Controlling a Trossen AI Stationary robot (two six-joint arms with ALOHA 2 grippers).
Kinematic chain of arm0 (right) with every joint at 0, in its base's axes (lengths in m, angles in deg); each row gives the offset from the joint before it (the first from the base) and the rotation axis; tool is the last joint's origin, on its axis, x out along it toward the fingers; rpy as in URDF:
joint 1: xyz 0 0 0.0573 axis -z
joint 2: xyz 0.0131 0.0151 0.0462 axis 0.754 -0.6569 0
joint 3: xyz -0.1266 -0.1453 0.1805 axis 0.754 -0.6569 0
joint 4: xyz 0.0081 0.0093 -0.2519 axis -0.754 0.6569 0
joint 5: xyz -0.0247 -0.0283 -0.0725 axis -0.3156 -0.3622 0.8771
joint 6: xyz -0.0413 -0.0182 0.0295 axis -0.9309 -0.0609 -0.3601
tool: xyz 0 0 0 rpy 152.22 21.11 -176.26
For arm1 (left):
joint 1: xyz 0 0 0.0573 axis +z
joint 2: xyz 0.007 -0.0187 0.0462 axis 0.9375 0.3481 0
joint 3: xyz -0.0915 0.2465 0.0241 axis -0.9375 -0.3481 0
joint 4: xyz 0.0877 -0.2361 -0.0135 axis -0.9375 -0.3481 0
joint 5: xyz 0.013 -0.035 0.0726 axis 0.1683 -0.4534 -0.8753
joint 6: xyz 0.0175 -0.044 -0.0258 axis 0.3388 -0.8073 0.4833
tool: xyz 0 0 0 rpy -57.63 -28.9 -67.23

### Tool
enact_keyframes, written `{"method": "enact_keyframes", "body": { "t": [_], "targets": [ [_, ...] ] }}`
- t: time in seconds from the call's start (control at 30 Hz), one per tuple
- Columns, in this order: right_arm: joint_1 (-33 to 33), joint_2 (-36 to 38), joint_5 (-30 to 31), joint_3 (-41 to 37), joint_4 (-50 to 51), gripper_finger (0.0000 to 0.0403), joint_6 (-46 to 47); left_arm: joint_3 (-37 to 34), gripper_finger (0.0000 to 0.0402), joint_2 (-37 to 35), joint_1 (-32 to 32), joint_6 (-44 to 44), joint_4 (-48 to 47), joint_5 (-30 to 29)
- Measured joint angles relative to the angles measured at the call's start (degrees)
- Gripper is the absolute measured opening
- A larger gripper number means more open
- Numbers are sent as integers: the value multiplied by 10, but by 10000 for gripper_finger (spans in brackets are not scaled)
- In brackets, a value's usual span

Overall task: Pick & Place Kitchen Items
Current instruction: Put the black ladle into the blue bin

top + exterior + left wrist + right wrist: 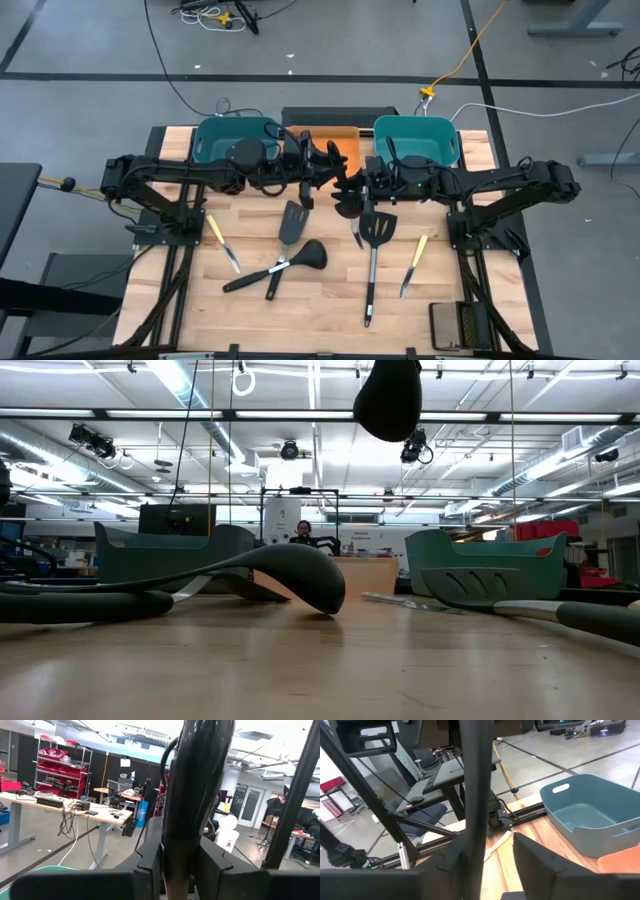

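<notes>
A black ladle hangs upright in the air over the middle of the table, between my two grippers; its bowl (390, 400) shows at the top of the low view and as a dark blob (347, 207) from above. My left gripper (312, 172) is shut on its handle. My right gripper (495, 865) is open, with its fingers either side of the thin shaft (475, 820). On the table lie two black spatulas (292, 225) (376, 232), a second ladle (305, 257) and yellow-handled knives (222, 242) (413, 262). My left gripper pinches the ladle's broad black handle (177, 845) between its two fingers, which reach in about level from the table's left and lie across it. The ladle stands upright in the hold, lifted clear of the table, bowl hanging below. My right gripper is open around the thin shaft, which runs close by one finger (455, 865) with a clear gap to the other. Whether that finger touches it, I cannot tell.
Two teal bins (235, 140) (415, 140) stand at the far edge with an orange bin (345, 150) between them, right behind the grippers. A small silver knife (355, 236) lies beside the right spatula. A dark box (458, 325) sits at the near right corner.
</notes>
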Motion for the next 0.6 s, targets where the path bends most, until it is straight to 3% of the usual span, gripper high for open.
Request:
{"method": "enact_keyframes", "body": {
  "t": [0.23, 0.6],
  "targets": [
    [0, 30, -3, 0, 0, 204, 9, 0, 84, -2, 0, 0, -5, -1],
    [0, 97, -5, 0, 26, 208, 7, 0, 84, -7, 0, 2, -22, -1]
  ]
}}
